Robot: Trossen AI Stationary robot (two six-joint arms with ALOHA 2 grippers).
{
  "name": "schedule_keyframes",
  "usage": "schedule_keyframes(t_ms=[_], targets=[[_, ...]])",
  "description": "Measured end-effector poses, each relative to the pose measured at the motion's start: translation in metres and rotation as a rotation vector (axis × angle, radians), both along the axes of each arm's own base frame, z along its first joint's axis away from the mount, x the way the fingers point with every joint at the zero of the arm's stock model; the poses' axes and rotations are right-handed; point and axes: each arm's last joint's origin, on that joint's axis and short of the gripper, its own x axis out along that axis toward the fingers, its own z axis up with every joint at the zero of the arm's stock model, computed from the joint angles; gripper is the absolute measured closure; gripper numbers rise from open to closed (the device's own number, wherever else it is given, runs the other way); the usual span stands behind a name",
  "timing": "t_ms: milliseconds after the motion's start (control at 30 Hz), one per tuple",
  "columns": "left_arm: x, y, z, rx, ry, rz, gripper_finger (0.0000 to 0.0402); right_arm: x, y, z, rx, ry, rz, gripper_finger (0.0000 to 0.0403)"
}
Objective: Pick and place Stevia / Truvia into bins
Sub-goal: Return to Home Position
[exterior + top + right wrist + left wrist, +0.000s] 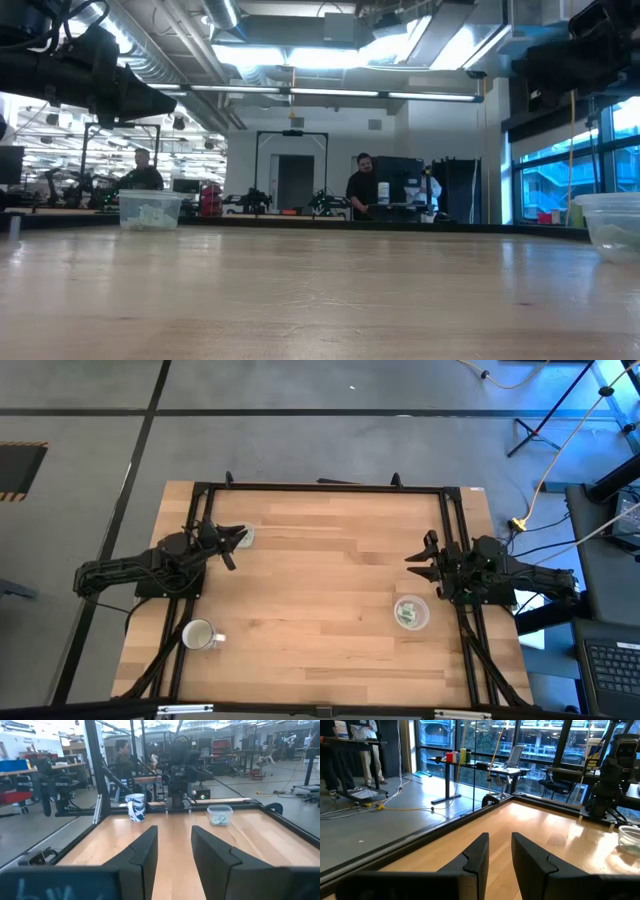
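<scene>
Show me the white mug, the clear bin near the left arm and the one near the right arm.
white mug (198, 635), high view, its open top.
left bin (220, 809), right wrist view, its near rim.
right bin (425, 611), high view, its rim.

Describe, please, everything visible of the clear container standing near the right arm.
The clear container is a small see-through plastic bowl, roundish from above, open on top, with no lid. It stands upright on the wooden table, close to the table's right edge. Several pale green and white packets lie inside it. The right gripper hangs open nearby, apart from it; only the table and the packets touch it.
</scene>
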Motion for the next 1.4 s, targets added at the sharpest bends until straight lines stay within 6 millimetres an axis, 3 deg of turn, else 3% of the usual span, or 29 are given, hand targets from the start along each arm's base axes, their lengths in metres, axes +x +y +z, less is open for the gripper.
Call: schedule_keyframes(t_ms=[233,1400], targets=[[0.000,0.000,0.000,0.000,0.000,0.000,0.0325,0.005,-0.001,-0.019,-0.014,0.020,-0.016,0.0280],[0.000,0.000,0.000,0.000,0.000,0.000,0.0325,0.005,-0.003,-0.015,-0.045,-0.013,-0.068,0.0280]])
